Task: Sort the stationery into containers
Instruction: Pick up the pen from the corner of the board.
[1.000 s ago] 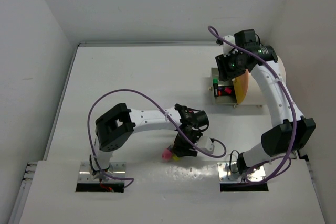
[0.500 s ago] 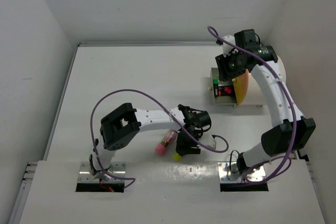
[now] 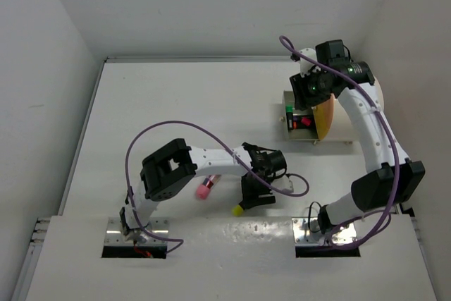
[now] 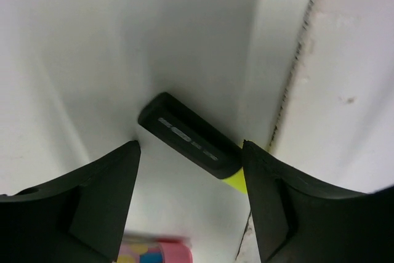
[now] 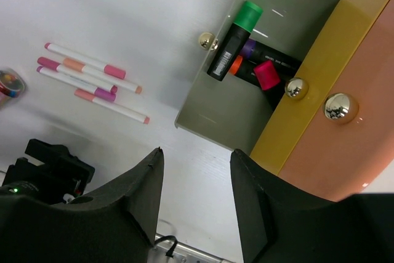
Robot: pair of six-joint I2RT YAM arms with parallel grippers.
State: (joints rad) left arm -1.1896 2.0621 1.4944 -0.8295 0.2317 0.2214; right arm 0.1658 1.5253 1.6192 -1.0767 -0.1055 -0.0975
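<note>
Left wrist: left gripper [image 4: 189,150] with jaws spread either side of yellow highlighter [image 4: 188,141]; contact unclear.
Highlighter lies on table [image 4: 74,41], black body toward 10 o'clock; pink tube [image 4: 157,254] at 6. Right gripper [image 5: 197,155] spread, empty; container [image 5: 203,103] at its 1 o'clock holds green, purple, orange, pink highlighters [image 5: 237,38]; pens [image 5: 92,78] at 9.

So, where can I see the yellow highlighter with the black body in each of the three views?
Top external: the yellow highlighter lies low in the middle, under the left gripper.
Left wrist: in the middle of the picture, seen between the open fingers.
Right wrist: not in it.
Shared landmark: the pink-ended tube, left of it from above, and at the bottom edge of the left wrist view.
</note>
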